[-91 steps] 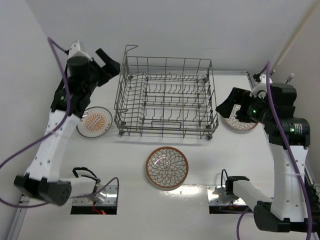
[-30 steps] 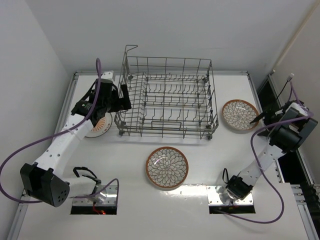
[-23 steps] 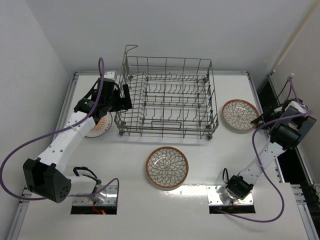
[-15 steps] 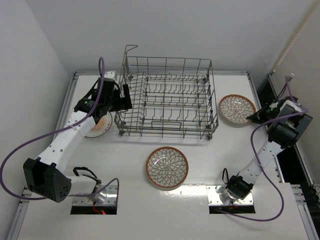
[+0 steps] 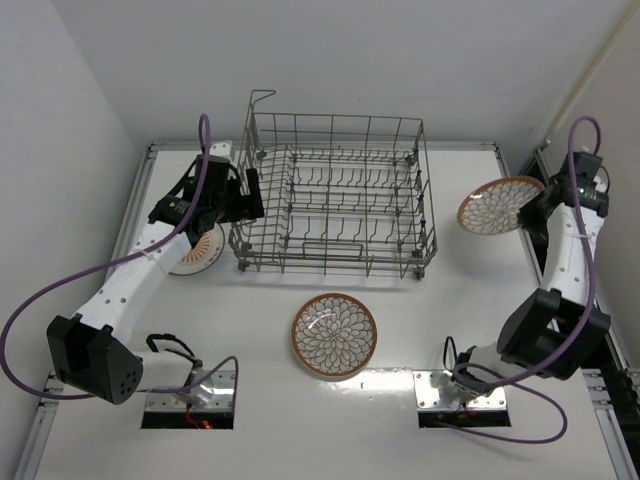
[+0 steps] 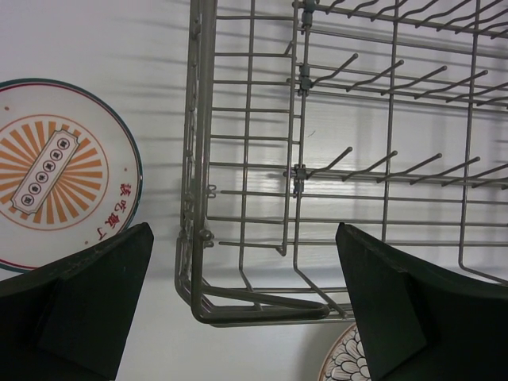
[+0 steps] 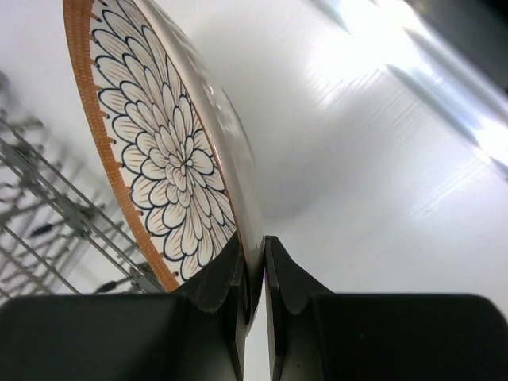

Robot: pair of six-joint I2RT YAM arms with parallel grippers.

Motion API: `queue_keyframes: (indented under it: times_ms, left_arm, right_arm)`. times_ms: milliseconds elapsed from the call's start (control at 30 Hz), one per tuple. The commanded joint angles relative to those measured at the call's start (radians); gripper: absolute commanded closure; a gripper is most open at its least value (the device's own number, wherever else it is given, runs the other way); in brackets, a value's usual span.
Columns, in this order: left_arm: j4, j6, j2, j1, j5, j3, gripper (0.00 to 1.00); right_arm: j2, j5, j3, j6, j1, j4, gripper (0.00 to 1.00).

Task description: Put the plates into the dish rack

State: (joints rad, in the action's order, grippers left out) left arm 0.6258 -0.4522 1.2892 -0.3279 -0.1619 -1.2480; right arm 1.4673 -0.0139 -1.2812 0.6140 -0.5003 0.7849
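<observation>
The grey wire dish rack (image 5: pixel 330 245) stands at the table's middle back, with no plate in it. My right gripper (image 5: pixel 538 203) is shut on the rim of an orange-edged floral plate (image 5: pixel 498 206), held tilted on edge above the table, right of the rack. The right wrist view shows both fingers pinching that plate (image 7: pixel 171 159) at its rim (image 7: pixel 255 270). A second floral plate (image 5: pixel 334 336) lies flat in front of the rack. A sunburst plate (image 5: pixel 196 252) lies left of the rack, partly under my left arm. My left gripper (image 5: pixel 248 192) hangs open over the rack's left front corner (image 6: pixel 254 305).
The rack's upright tines (image 6: pixel 373 167) show in the left wrist view, with the sunburst plate (image 6: pixel 55 175) just left of the rack wall. White walls close in the table at the left, back and right. Two arm bases sit at the near edge.
My right gripper has shut on the right floral plate's rim and lifted it off the table, tipping it up on edge. The left arm has come down over the rack's left front corner.
</observation>
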Motion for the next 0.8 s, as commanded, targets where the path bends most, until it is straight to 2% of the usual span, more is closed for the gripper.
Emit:
queue_keyframes:
  times_ms: [0,167,333,567,767]
  left_arm:
    - [-0.044,0.017,0.001,-0.008,0.01,-0.039,0.0]
    - [-0.054,0.007,-0.008,-0.008,0.01,-0.028,0.0]
    - [-0.064,0.007,-0.028,-0.008,-0.001,-0.01,0.0]
    - [-0.074,-0.002,-0.056,-0.008,-0.01,0.012,0.0]
    - [-0.074,-0.002,-0.076,-0.008,-0.04,0.03,0.0]
  right_arm:
    - [-0.064,-0.178,-0.183,0.066,0.04,0.023,1.0]
    - [-0.044,-0.213,-0.372,0.01,0.13,0.109,1.0]
    - [0.007,-0.241,-0.506,-0.02,0.299,0.123,1.0]
    - [0.206,-0.4,-0.746,-0.043,0.548,0.229,1.0]
    - [0.307,-0.518,-0.78,-0.066,0.669,0.275,1.0]
